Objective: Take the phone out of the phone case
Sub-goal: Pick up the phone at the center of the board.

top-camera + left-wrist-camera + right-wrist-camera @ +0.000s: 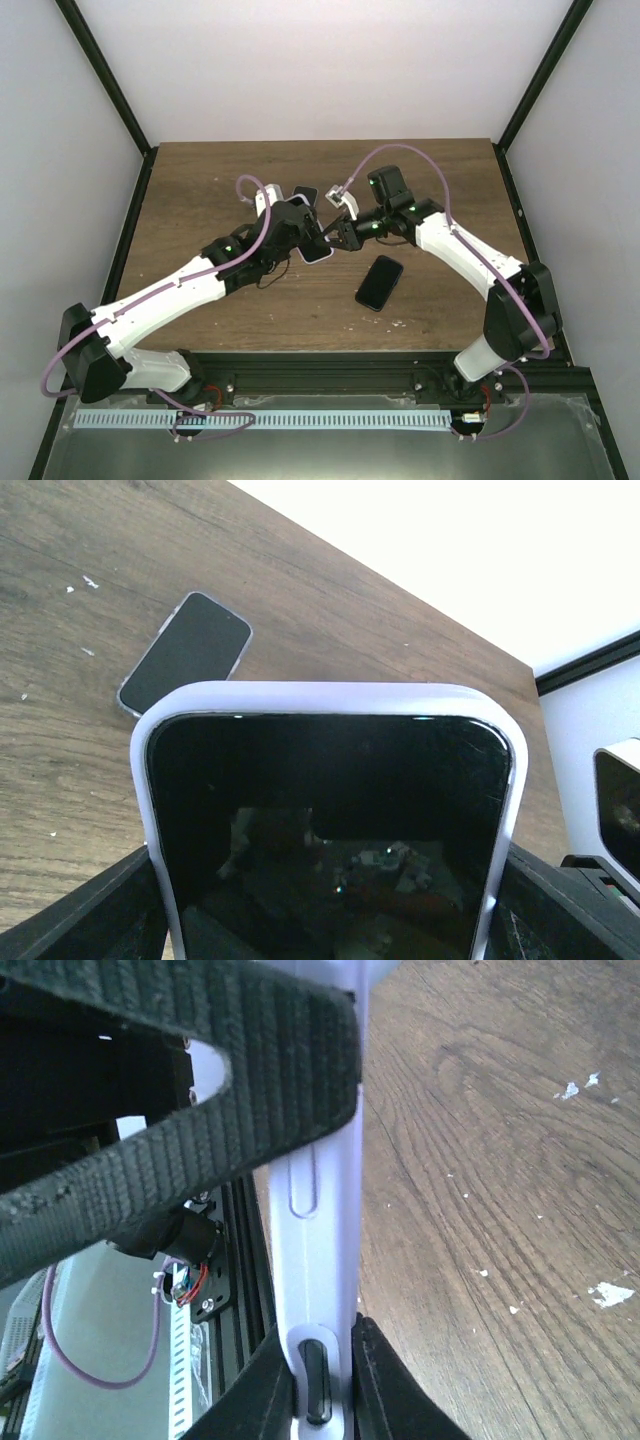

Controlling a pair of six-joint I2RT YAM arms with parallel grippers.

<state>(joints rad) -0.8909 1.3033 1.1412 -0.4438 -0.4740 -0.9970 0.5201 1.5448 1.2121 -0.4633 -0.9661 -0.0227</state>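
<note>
The phone (330, 820), seated in its lavender phone case (330, 696), was held over the wooden counter (220, 190), clamped across its width by the left end effector (303, 228). The case's side edge was pinched by the closed right end effector (322, 1365). A second phone (380, 283) was laid flat on the counter nearby.
</note>
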